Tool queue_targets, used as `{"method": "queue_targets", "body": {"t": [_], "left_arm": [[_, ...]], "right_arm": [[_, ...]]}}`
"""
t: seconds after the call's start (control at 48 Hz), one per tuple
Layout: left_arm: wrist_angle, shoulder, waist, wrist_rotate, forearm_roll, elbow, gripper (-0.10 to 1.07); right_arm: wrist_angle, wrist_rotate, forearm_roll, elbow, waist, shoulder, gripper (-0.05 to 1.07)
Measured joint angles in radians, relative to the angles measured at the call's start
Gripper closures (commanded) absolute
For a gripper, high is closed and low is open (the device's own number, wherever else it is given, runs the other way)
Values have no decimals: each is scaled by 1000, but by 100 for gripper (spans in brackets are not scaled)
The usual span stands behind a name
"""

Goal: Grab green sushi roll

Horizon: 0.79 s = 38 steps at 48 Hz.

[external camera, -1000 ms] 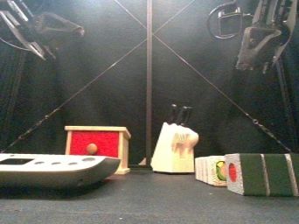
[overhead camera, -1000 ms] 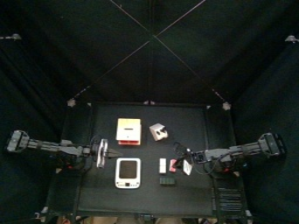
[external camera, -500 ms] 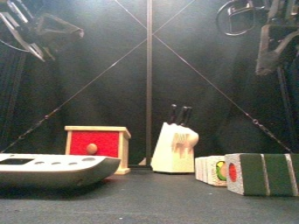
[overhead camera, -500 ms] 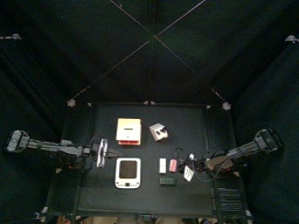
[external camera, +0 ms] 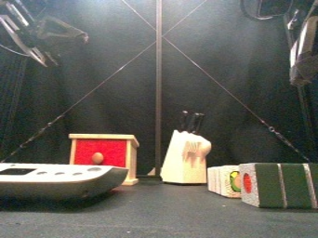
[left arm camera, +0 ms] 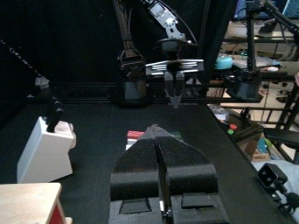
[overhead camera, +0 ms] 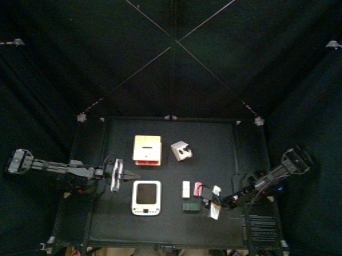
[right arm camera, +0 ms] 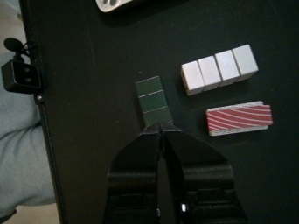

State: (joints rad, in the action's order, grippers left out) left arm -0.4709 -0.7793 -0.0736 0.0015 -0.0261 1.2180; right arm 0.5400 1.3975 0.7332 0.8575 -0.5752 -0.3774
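**End effector poised over green roll**

My right end effector (right arm camera: 160, 131), jaws clenched and empty, hovers just beside the green sushi roll (right arm camera: 152, 95) on the counter (right arm camera: 105, 87), near the white (right arm camera: 219, 68) and red (right arm camera: 239, 119) pieces. The left end effector (left arm camera: 159, 140) is clenched too.

Front view: right arm (external camera: 304, 42) cut off at pic's top-right corner; green sushi roll (external camera: 280, 184) cropped by right edge.

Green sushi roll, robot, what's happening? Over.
Right gripper shut, above green sushi roll, not holding. Left gripper shut, resting. Nothing blocking.
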Motion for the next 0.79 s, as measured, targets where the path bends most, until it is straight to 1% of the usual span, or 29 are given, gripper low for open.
{"method": "queue_targets", "body": {"t": [0.167,0.208,0.417,0.521,0.792], "left_arm": [[0,0,2,0,0,2,100],[0,0,2,0,0,2,100],[0,0,2,0,0,3,100],[0,0,2,0,0,6,100],[0,0,3,0,0,11,100]], "right_arm": [[-31,2,8,-9,0,75,43],[-32,0,8,-14,2,91,36],[-35,0,12,-38,8,170,12],[-37,0,26,-54,15,206,7],[-74,-28,75,-91,43,290,8]]}}
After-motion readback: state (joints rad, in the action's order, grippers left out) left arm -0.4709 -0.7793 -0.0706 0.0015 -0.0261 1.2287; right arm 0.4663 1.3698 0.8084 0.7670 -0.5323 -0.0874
